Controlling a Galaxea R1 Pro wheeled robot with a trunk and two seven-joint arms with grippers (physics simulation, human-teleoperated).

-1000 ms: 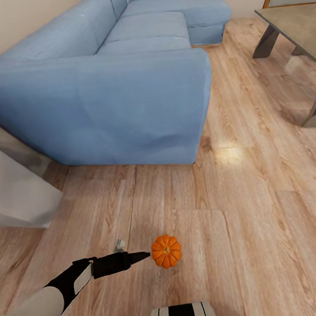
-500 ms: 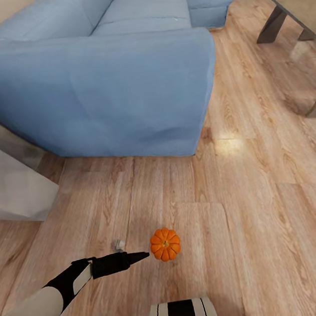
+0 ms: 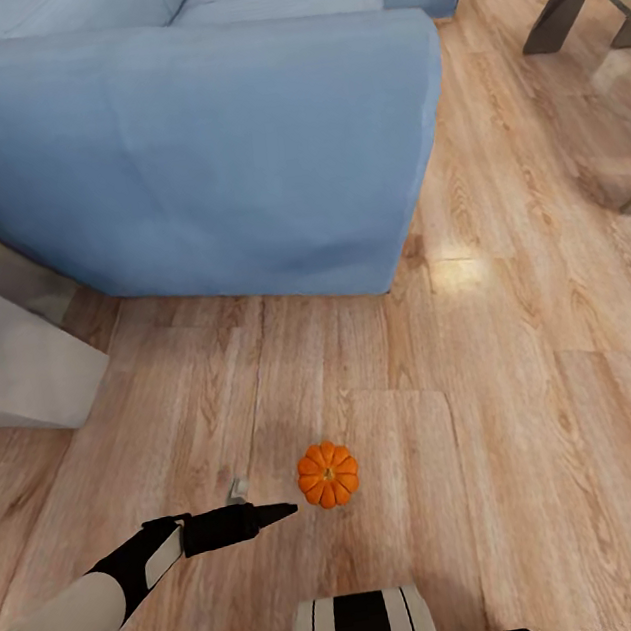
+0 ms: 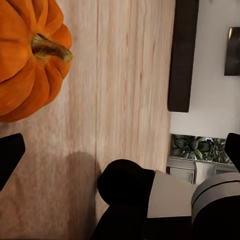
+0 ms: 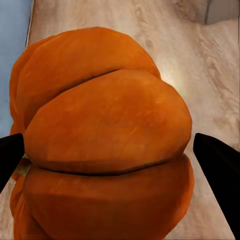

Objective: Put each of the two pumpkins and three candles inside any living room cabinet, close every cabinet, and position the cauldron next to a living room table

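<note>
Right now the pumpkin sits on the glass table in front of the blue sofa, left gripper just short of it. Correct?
No. The head view shows the pumpkin on the wooden floor, not a table. The sofa and left gripper parts are right.

From the head we look steeply down at the pumpkin (image 3: 328, 474) on the floor. Our left wrist camera sits close beside that pumpkin (image 4: 27, 55); the right wrist camera presses almost against a pumpkin (image 5: 105, 150).

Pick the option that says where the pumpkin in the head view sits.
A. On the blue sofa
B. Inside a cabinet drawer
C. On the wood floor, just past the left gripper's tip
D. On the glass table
C. The pumpkin rests on the floor, just beyond the left gripper, with the sofa farther off.
</note>
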